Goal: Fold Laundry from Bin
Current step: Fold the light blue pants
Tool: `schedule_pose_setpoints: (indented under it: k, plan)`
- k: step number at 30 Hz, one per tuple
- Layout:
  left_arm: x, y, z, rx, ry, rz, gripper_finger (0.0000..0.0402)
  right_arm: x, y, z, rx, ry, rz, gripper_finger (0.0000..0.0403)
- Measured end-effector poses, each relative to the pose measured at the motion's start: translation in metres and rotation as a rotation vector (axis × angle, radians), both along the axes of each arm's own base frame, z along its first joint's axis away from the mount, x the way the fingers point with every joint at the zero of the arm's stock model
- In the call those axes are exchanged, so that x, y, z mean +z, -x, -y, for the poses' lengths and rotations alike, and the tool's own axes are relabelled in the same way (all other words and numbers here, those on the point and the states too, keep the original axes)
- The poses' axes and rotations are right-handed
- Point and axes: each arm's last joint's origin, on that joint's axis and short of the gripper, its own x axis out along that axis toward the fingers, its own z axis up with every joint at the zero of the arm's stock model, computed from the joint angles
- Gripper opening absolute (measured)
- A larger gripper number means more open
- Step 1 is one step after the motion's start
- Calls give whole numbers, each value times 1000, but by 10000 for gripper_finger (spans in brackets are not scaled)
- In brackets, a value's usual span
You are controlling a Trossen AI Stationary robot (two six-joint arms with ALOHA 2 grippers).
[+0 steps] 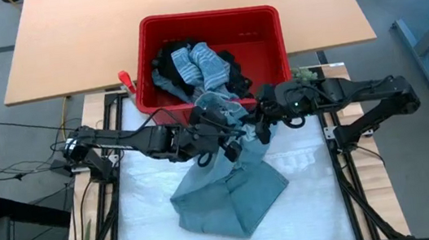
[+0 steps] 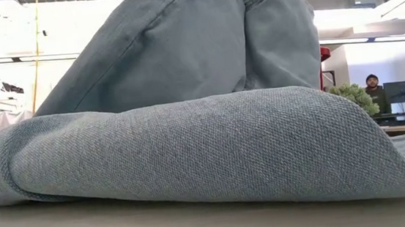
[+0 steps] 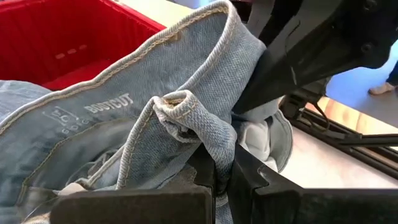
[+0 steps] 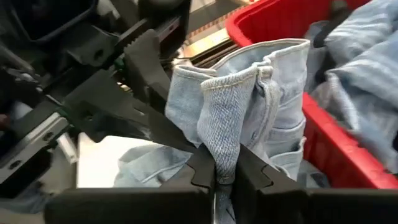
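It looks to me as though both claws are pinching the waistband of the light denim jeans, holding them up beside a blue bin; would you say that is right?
Nearly. The bin is red, not blue, as the high view shows. The rest holds: the left claw and the right claw are both pinching the waistband of the light denim jeans, holding them up beside that bin.

The table [image 1: 146, 227] carried a white, crinkled cover, and on it lay the lower part of the light blue-grey garment [image 1: 228, 200], bunched in thick folds right at the middle. In the low view those folds rested flat against the surface, filling almost the whole width. Behind it the tan tabletop [image 1: 74, 47] bore the bin [image 1: 270, 39], red, with laundry heaped inside. A small green fuzzy lump [image 1: 304, 74] sat just beside the bin's corner.
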Motion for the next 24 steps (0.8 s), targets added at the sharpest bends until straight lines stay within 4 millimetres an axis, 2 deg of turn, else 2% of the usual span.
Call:
schedule_pose_setpoints:
  k: [4, 9, 17, 19, 24]
  plan:
    - [1, 0, -1, 4, 1, 8, 0, 0, 0, -1, 28, -14, 3, 92]
    - [1, -1, 0, 0, 4, 14, 0, -1, 0, -1, 172, -89, -9, 145]
    - [5, -4, -1, 12, 44, 90, 0, -4, -5, -2, 174, -70, -24, 239]
    - [4, -5, 0, 10, 44, 90, 0, -8, -12, -5, 183, -68, -33, 252]
    - [3, -5, 0, 20, 92, 110, 0, -7, -14, -6, 170, -23, -14, 260]
